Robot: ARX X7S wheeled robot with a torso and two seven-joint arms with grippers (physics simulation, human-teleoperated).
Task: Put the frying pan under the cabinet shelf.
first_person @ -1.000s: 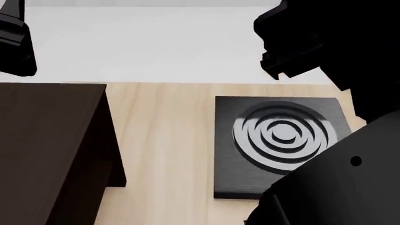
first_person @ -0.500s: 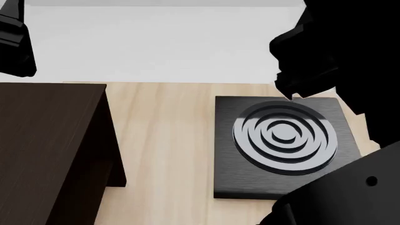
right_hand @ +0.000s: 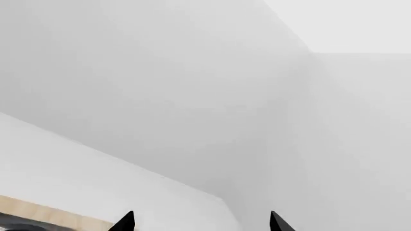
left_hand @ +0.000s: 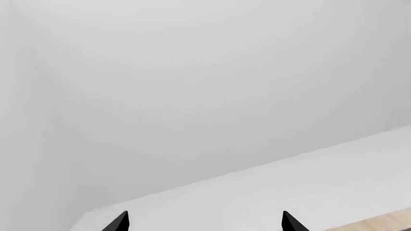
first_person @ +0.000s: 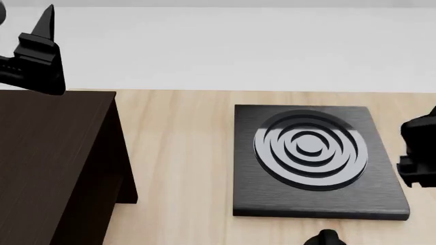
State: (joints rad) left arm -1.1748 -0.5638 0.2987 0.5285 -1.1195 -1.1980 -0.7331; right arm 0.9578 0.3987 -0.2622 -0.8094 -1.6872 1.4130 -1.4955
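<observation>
The frying pan is out of view in every frame. The cabinet shelf (first_person: 54, 163), dark brown wood grain with a flat top and side panel, fills the left of the head view. My left gripper (left_hand: 204, 222) is open and empty, its tips wide apart, facing a white wall. One of its fingers (first_person: 48, 23) points up just beyond the cabinet's far edge. My right gripper (right_hand: 201, 222) is open and empty, also facing the white wall. Only a dark part of the right arm (first_person: 419, 153) shows at the head view's right edge.
A square black stove plate (first_person: 313, 153) with concentric grey rings lies on the light wood table (first_person: 180, 168), right of the cabinet. A white wall (first_person: 218, 46) runs behind the table. A small dark knob (first_person: 325, 238) shows at the bottom edge.
The right arm, which covered the head view's upper right and lower right, has swung out to the right edge, uncovering the whole stove plate. The left arm has shifted right and slightly down.
</observation>
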